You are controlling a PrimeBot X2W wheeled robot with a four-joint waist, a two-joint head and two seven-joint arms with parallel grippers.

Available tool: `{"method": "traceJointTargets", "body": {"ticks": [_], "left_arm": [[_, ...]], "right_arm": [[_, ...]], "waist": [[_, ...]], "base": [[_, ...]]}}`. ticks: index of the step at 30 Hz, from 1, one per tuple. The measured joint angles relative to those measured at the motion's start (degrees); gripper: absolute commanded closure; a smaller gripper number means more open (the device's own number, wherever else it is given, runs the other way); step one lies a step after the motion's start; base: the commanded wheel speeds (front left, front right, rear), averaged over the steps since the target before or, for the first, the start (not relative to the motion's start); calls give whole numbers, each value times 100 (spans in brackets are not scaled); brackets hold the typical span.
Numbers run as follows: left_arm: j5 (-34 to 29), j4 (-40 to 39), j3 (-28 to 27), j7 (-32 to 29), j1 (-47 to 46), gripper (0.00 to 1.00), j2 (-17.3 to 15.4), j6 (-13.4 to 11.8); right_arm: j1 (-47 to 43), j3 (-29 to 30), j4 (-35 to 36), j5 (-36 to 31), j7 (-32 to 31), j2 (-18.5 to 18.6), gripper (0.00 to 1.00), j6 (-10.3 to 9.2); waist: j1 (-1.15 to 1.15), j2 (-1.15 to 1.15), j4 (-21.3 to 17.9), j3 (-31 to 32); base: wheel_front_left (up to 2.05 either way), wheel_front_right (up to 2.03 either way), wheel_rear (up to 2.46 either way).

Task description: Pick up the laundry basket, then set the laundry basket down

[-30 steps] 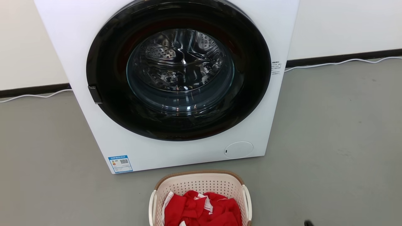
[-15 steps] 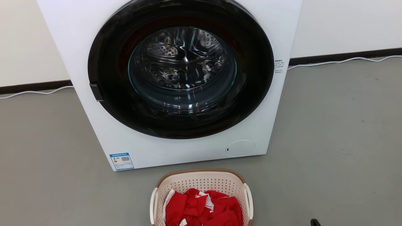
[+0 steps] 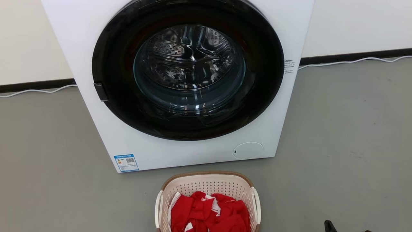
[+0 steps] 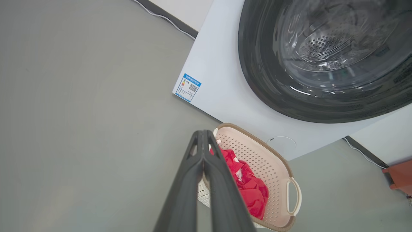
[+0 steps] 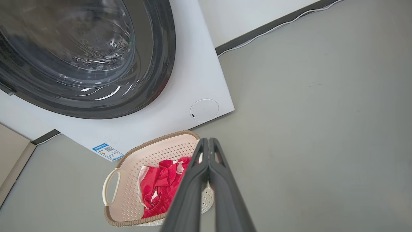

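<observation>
The laundry basket (image 3: 209, 184) stands on the grey floor just before the washer, cream with perforated walls, a brown rim and white side handles. Red and white clothes (image 3: 209, 214) lie in it. In the left wrist view my left gripper (image 4: 202, 132) is shut and empty, above the basket (image 4: 270, 158) at its left side and covering that edge. In the right wrist view my right gripper (image 5: 208, 140) is shut and empty over the basket (image 5: 151, 154) at its right side. In the head view a dark fingertip (image 3: 329, 226) of the right gripper pokes up right of the basket, apart from it.
A large white washing machine (image 3: 180, 154) with a closed dark round door (image 3: 188, 69) stands right behind the basket. A white cable (image 3: 354, 60) runs along the wall's dark skirting. An orange-brown object (image 4: 399, 175) sits on the floor far to the right. Open grey floor lies on both sides.
The head camera has shifted a little, so the whole picture slid up and right. The right fingertip has drifted further right along the bottom edge. The basket has not moved.
</observation>
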State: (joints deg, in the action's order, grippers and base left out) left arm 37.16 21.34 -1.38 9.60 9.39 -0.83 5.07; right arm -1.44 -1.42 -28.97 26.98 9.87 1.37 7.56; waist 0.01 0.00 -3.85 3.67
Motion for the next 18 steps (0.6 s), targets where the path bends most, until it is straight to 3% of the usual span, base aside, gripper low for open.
{"method": "traceJointTargets", "body": {"ticks": [18], "left_arm": [[1018, -96, -57, -298, -211, 100, -13, 9]], "right_arm": [[42, 164, 234, 1203, -286, 3, 100, -1]], "waist": [[0, 0, 72, -72]], "base": [[0, 0, 0]]}}
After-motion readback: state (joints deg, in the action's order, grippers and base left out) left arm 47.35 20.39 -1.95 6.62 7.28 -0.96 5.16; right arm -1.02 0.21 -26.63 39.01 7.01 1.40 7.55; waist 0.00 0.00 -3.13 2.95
